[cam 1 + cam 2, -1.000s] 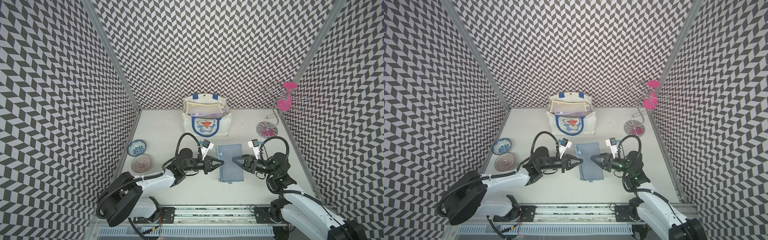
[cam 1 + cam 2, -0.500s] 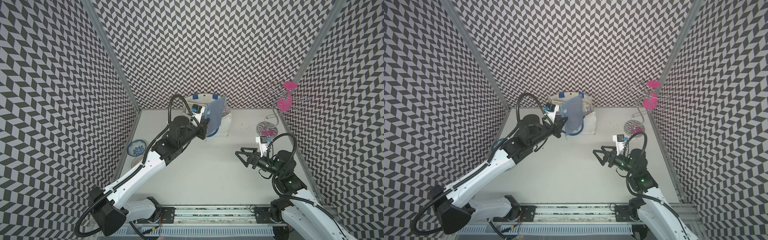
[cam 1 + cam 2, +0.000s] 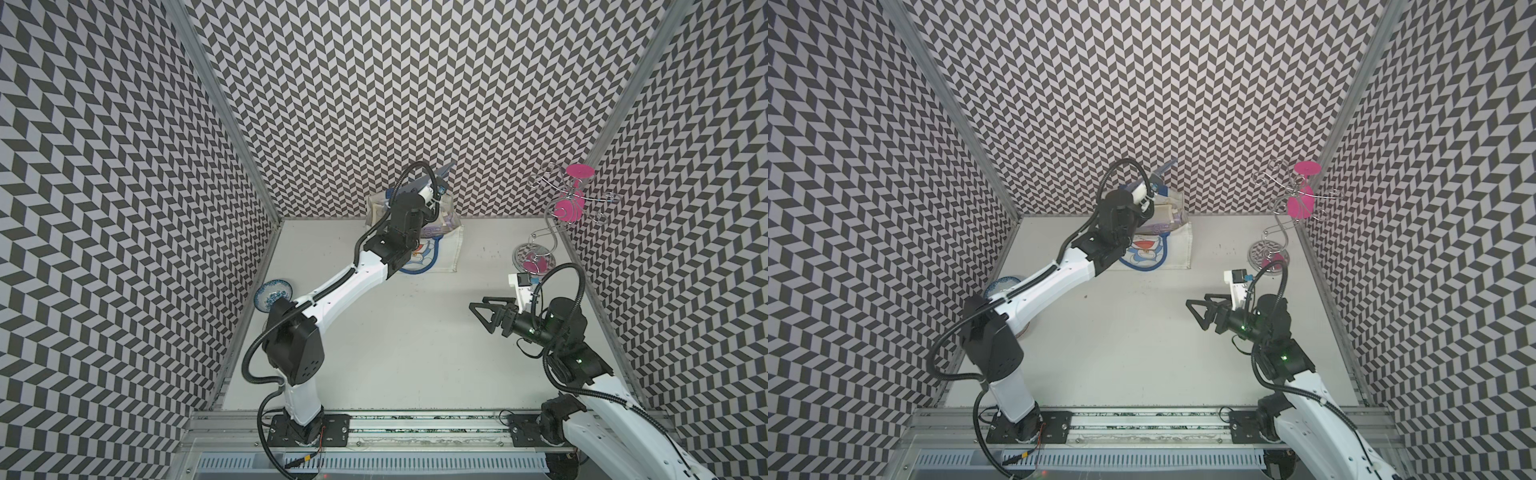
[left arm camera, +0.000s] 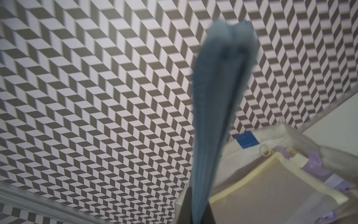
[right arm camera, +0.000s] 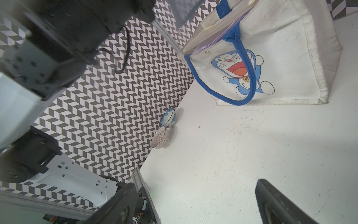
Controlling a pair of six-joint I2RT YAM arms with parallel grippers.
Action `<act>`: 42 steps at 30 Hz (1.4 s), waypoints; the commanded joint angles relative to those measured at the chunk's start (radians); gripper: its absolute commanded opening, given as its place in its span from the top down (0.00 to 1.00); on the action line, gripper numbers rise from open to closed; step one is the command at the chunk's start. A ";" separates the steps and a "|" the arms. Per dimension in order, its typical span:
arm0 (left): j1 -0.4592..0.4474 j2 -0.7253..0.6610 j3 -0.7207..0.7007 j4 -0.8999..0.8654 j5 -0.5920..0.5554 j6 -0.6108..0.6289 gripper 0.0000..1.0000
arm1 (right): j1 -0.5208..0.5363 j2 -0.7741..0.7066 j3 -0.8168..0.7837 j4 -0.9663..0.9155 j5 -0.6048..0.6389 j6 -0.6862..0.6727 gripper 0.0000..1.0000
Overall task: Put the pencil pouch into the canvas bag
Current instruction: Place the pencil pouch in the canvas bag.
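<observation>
Chevron walls close in the white worktop on three sides. Your left arm reaches long from the front rail to the back edge, its wrist raised over the bag. The left gripper is clamped on one end of the blue pouch, which stands up from the fingers, above the bag's open mouth and not yet inside. In a top view the pouch tip shows against the back wall.

Your right arm is folded near the right edge, its forearm about level. The right gripper points across the worktop, its jaws wide apart with nothing between them, well apart from the bag.

The bag stands upright at the middle of the back edge with flat things inside. A blue bowl and a striped bowl sit side by side at the left edge. A wire stand with pink glasses occupies the back right corner.
</observation>
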 commanded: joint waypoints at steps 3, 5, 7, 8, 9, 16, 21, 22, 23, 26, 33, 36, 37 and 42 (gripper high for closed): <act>0.029 0.048 0.037 -0.010 -0.008 0.072 1.00 | 0.004 0.017 -0.015 0.084 -0.004 0.010 0.05; 0.033 0.080 0.037 -0.030 0.002 0.071 1.00 | 0.004 0.029 -0.027 0.112 -0.014 0.024 0.05; 0.033 0.106 0.035 -0.043 -0.006 0.074 1.00 | 0.004 0.042 -0.029 0.130 -0.022 0.031 0.05; 0.033 0.115 0.033 -0.047 -0.004 0.064 1.00 | 0.004 0.045 -0.027 0.133 -0.021 0.035 0.05; 0.033 0.120 0.031 -0.057 0.006 0.049 1.00 | 0.004 0.044 -0.026 0.130 -0.016 0.034 0.05; 0.021 0.123 0.039 -0.136 0.053 -0.053 1.00 | 0.000 0.034 -0.024 0.105 -0.002 0.024 0.05; 0.009 0.122 0.070 -0.212 0.052 -0.124 0.66 | -0.005 0.038 -0.017 0.106 -0.002 0.030 0.05; 0.009 0.120 0.082 -0.234 0.056 -0.144 0.56 | -0.005 0.036 -0.014 0.106 -0.001 0.030 0.05; 0.009 0.119 0.095 -0.260 0.060 -0.163 0.49 | -0.005 0.035 -0.013 0.104 -0.001 0.029 0.05; 0.009 0.126 0.153 -0.358 0.053 -0.232 0.40 | -0.007 0.033 -0.006 0.098 0.001 0.023 0.05; -0.004 0.105 0.234 -0.626 0.100 -0.422 0.35 | -0.017 0.029 -0.006 0.080 0.008 0.019 0.06; -0.007 0.074 0.203 -0.726 0.119 -0.499 0.34 | -0.028 0.020 0.000 0.053 0.022 0.019 0.05; -0.008 0.058 0.183 -0.744 0.126 -0.529 0.34 | -0.031 0.017 0.004 0.042 0.028 0.015 0.05; -0.008 -0.076 0.066 -0.681 0.282 -0.636 0.32 | -0.047 0.014 0.026 -0.005 0.074 0.001 0.01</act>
